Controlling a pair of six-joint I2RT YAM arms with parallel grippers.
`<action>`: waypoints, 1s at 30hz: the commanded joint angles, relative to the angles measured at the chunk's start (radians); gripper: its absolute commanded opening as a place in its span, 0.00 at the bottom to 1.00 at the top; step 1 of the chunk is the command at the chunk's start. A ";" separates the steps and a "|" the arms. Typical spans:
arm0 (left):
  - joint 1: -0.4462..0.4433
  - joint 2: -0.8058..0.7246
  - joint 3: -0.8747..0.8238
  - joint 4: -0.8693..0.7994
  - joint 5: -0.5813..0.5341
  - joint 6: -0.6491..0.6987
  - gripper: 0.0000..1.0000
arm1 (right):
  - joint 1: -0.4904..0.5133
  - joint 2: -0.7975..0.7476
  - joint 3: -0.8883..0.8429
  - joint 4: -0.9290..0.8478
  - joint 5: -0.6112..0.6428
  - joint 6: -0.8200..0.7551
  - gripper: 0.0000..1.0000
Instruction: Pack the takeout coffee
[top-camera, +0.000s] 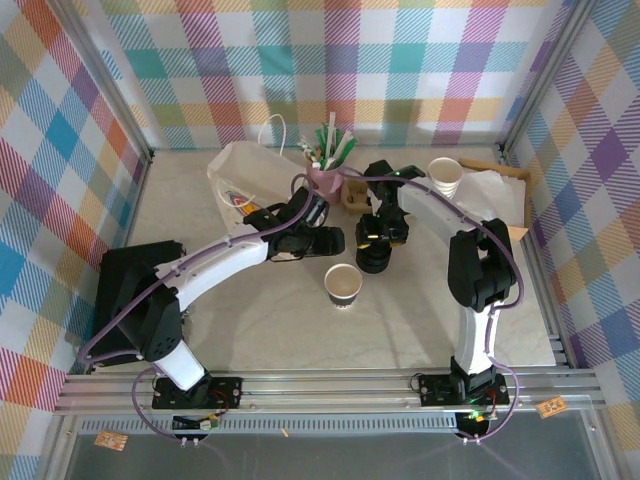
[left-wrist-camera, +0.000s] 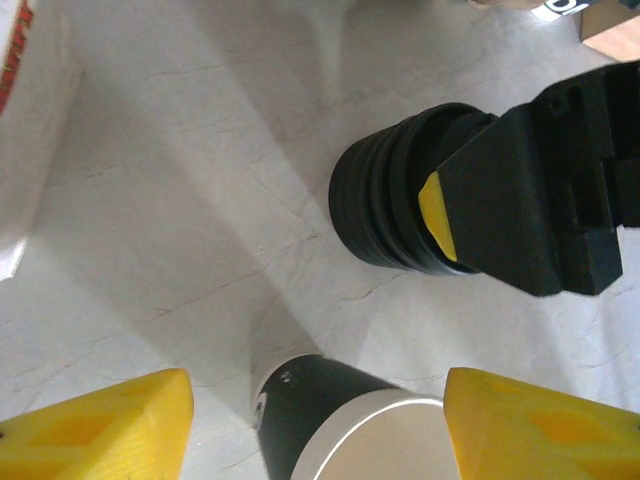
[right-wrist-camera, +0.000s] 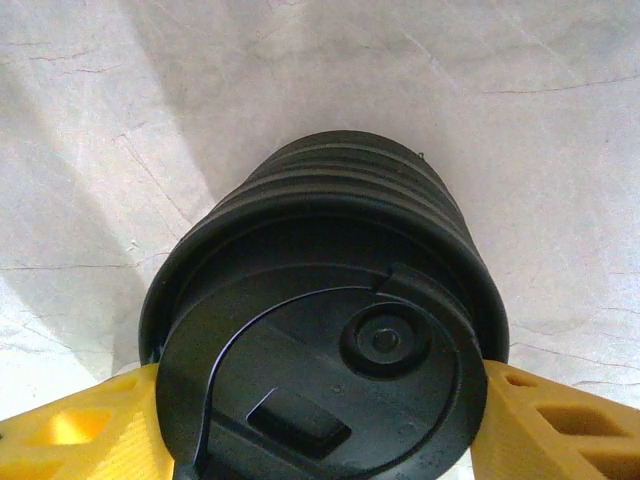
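The yellow left fingers (left-wrist-camera: 100, 425) are spread wide and grasp nothing. Between them, at the lower edge of the left wrist view, stands the white paper cup with a black band (left-wrist-camera: 335, 420). It comes very close to one finger, but I cannot tell if it touches. In the top view this cup (top-camera: 343, 285) stands upright on the pale table (top-camera: 250, 330) with its mouth open. It is just beside the left fingers (top-camera: 322, 240), on their near side, and apart from them.

Ahead of the left fingers is the stack of black round plastic lids (left-wrist-camera: 385, 200). The right fingers (right-wrist-camera: 560, 420) are clenched on it, with one yellow finger against each side of the topmost lid. In the left wrist view a yellow pad (left-wrist-camera: 437, 215) presses the upper part of the stack. The top lid between the right fingers shows a small round knob and a drinking flap. From above, the stack (top-camera: 374, 258) is directly under the right fingers (top-camera: 382, 232). The cup is near them, toward the left arm's side, and does not touch the stack.

Beyond the left fingers lie a white paper bag (top-camera: 240, 170) and a pink cup holding straws (top-camera: 325, 178). Beyond the right fingers stands a stack of white paper cups (top-camera: 445, 175), well apart from them.
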 joint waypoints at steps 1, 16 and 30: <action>0.016 0.026 0.016 0.049 0.031 -0.031 0.64 | -0.008 -0.029 -0.008 0.005 -0.041 0.004 0.58; 0.018 0.086 0.021 0.096 0.032 -0.073 0.58 | -0.025 -0.044 -0.037 0.003 -0.051 -0.003 0.56; 0.012 0.146 -0.029 0.220 0.047 -0.185 0.55 | -0.051 -0.058 -0.045 0.002 -0.077 -0.026 0.53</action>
